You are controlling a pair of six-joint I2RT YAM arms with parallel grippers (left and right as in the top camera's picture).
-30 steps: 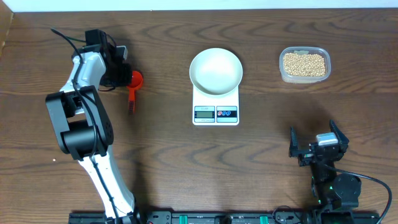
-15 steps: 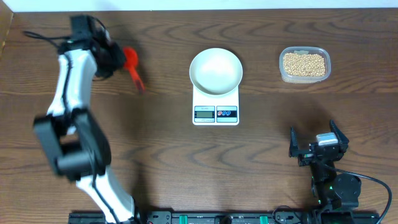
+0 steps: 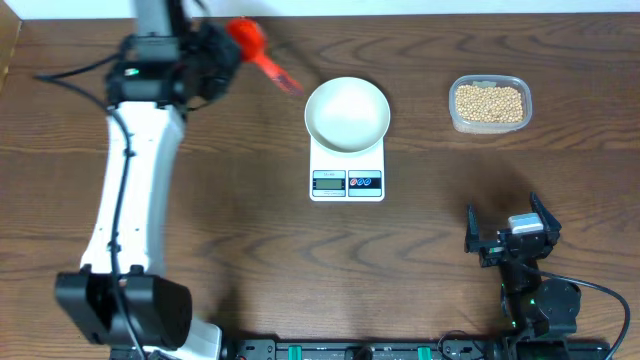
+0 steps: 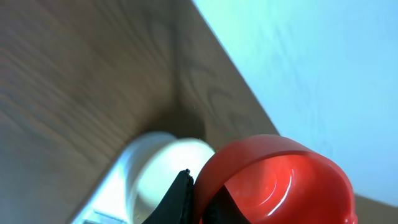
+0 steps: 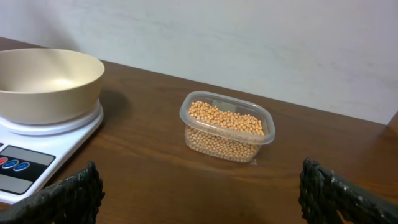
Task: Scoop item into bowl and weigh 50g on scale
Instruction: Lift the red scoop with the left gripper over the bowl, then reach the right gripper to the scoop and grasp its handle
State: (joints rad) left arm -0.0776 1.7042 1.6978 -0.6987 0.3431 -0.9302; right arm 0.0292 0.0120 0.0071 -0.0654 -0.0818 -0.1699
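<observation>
At the far left edge of the table, the left gripper (image 3: 220,57) was closed on the cup end of a red scoop (image 3: 256,48). We saw the scoop lifted off the wood, with its handle slanting toward the white bowl (image 3: 347,113). In the left wrist view the scoop's cup looked shiny and empty.

Mid-table, nearer the far edge, the bowl sat on the digital scale (image 3: 347,182) with no beans in it. We could not read the display.

Toward the far right corner, the clear tub (image 3: 489,128) was full of soybeans (image 3: 489,103) and looked untouched. At the near right edge the right gripper (image 3: 506,222) was parked, its fingers spread wide and empty.

Our read was an early stage: the tool was picked up and nothing had been scooped. Left to do were carrying the scoop over to the tub, loading it, tipping beans into the bowl and trimming to 50g.
</observation>
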